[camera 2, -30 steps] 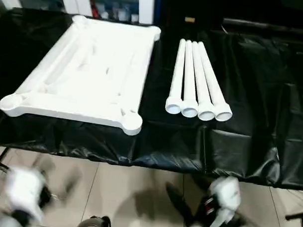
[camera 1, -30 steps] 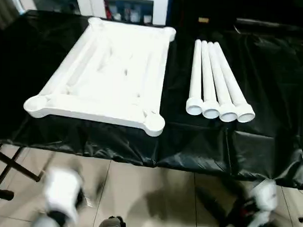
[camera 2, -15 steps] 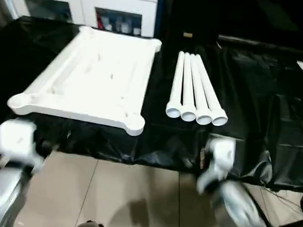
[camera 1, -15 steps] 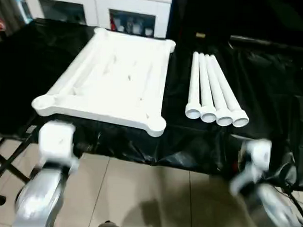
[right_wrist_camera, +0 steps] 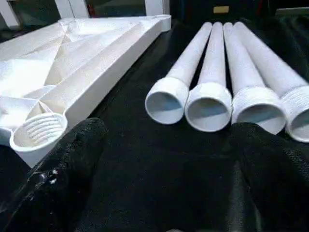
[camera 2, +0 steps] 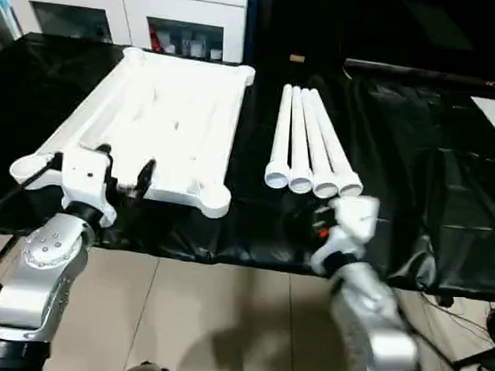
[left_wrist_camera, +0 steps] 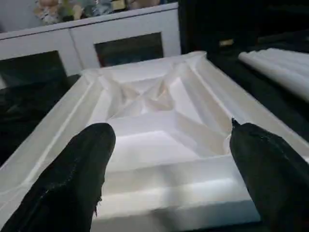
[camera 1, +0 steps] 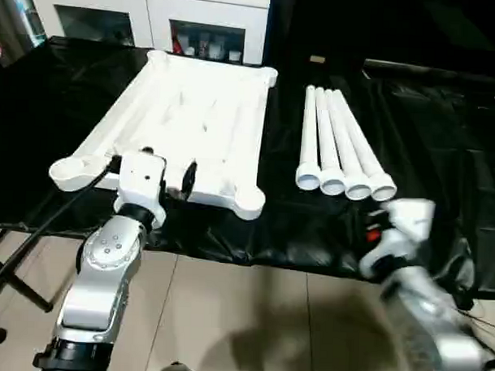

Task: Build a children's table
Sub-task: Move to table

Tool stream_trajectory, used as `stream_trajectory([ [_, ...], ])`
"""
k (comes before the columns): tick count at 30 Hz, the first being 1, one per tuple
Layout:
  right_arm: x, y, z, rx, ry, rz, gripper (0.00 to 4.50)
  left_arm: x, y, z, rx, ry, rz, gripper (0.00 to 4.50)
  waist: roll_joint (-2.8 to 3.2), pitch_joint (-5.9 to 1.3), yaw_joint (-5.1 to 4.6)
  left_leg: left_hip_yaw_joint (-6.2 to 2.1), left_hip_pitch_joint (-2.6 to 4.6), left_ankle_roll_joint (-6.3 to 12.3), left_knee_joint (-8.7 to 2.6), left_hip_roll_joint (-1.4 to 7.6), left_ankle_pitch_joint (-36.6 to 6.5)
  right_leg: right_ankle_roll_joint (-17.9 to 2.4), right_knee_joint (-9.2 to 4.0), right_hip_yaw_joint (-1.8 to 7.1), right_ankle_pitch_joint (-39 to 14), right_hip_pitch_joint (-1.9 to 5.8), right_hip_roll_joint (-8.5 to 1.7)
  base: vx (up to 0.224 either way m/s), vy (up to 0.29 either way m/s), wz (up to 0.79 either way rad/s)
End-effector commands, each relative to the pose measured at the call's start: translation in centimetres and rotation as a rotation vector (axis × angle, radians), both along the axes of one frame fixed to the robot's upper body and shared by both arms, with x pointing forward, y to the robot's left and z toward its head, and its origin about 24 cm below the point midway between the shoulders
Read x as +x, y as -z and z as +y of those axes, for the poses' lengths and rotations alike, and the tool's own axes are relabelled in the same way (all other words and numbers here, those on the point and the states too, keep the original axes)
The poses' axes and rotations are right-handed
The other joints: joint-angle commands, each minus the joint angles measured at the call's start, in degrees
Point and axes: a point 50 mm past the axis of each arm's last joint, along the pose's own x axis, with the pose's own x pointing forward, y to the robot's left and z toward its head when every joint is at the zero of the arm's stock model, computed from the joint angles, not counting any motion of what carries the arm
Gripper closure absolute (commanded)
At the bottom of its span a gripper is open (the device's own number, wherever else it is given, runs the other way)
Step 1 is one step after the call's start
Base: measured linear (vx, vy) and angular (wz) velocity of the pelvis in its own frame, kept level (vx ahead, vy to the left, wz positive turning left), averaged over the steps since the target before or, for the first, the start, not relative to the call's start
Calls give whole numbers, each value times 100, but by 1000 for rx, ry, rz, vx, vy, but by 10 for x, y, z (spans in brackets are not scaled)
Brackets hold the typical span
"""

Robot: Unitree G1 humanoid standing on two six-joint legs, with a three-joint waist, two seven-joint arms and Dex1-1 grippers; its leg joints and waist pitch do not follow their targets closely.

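On the black-draped bench [camera 1: 56, 89] the children's table lies in parts: the top [camera 1: 193, 127] upside down, ribbed underside up, and the four legs [camera 1: 338, 148] side by side just to its right, wide ends toward the robot. The left end effector [camera 1: 150, 170] hovers at the top's near edge with its fingers [left_wrist_camera: 77, 174] spread wide and empty; the right end effector [right_wrist_camera: 164, 159] faces the legs' open ends, also wide apart and holding nothing.

The step in hand looks like reaching for a first leg. It would go best by taking an outer leg, closing around its shaft rather than its flared end, and lifting clear so the neighbours do not roll.

From the right wrist view the threaded corner socket [right_wrist_camera: 38, 131] and the legs' hollow, ridged ends are plain; the head views give the whole layout instead.
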Motion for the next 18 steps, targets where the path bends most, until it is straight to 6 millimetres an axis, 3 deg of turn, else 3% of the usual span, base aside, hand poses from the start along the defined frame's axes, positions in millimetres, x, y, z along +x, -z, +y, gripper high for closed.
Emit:
stream_trajectory([
  [1,5,-6,-6,1,18,-19,3,-2,4,-3,-10,6,11,17,-5,-352,85,-114,62,344,-329,260,-854,-935,-442,326,555,164,-636,0,0,0],
  [3,7,-4,-7,-6,24,-15,3,-2,7,-4,-2,10,13,17,0,-354,126,-103,36,566,-275,256,-827,-998,-506,385,349,172,-748,0,0,0],
  [4,8,-1,-8,-19,31,-6,3,-3,11,-5,11,16,19,17,-3,-344,182,-132,-11,772,-187,258,-790,-1031,-603,474,78,202,-921,0,0,0],
  [5,9,1,-8,-21,23,0,3,-3,13,-5,1,7,21,17,-41,-341,301,-215,-85,949,2,297,-712,-1017,-739,637,-452,265,-1219,0,0,0],
  [7,9,1,-8,-20,20,1,3,-3,12,-5,1,6,21,17,-15,-354,367,-256,-105,989,4,349,-591,-1058,-755,603,-685,264,-1238,-11,94,1],
  [8,9,2,-8,-15,23,5,3,-3,12,-6,8,10,19,17,57,-381,367,-244,-51,1105,-112,360,-502,-1100,-661,469,-608,205,-1026,-7,111,0],
  [9,9,3,-8,-12,25,9,3,-3,11,-6,9,11,18,17,119,-413,314,-158,112,1326,-251,320,-468,-1074,-514,268,-429,76,-687,-7,135,4],
  [10,10,4,-7,-14,25,15,3,-3,11,-5,8,10,18,17,117,-414,237,-132,168,1498,-308,281,-369,-1017,-418,166,-295,21,-515,-12,155,4],
  [11,10,5,-6,-18,24,19,3,-3,11,-5,7,7,18,17,179,-424,140,-132,347,1838,-331,237,-223,-858,-244,-27,-259,-175,-272,-12,155,4],
  [12,10,5,-6,-18,24,20,3,-3,11,-5,7,7,18,17,162,-384,46,-108,392,2070,-386,220,-301,-704,-126,-142,-343,-289,-167,-19,159,7],
  [13,11,6,-4,-16,20,23,3,-2,11,-4,15,8,19,17,126,-353,-24,-50,311,2076,-470,160,-524,-524,-110,-194,-379,-284,-176,-37,146,6],
  [14,11,6,-3,-18,18,25,3,-2,11,-4,17,9,18,17,73,-359,-39,-41,255,2047,-460,118,-651,-429,-181,-149,-351,-245,-261,-37,146,6],
  [15,12,6,-3,-19,17,26,3,-2,11,-4,19,10,18,17,9,-362,-12,48,118,1784,-402,40,-1153,-306,-451,62,-483,-157,-631,-64,122,3],
  [16,12,6,-3,-14,18,27,3,-2,11,-4,22,12,16,17,-10,-368,35,0,39,1632,-275,50,-1384,-281,-615,235,-684,-74,-926,-69,103,1],
  [17,12,6,-3,-9,19,27,3,-1,11,-4,25,13,14,17,-42,-379,139,-190,-45,1358,30,214,-1613,-355,-901,559,-1257,44,-1519,-69,103,1],
  [18,12,7,-2,-3,20,32,3,-1,10,-5,26,19,6,17,42,-380,174,-400,-196,1107,59,337,-1457,-430,-994,542,-1887,208,-1699,-42,163,-18],
])
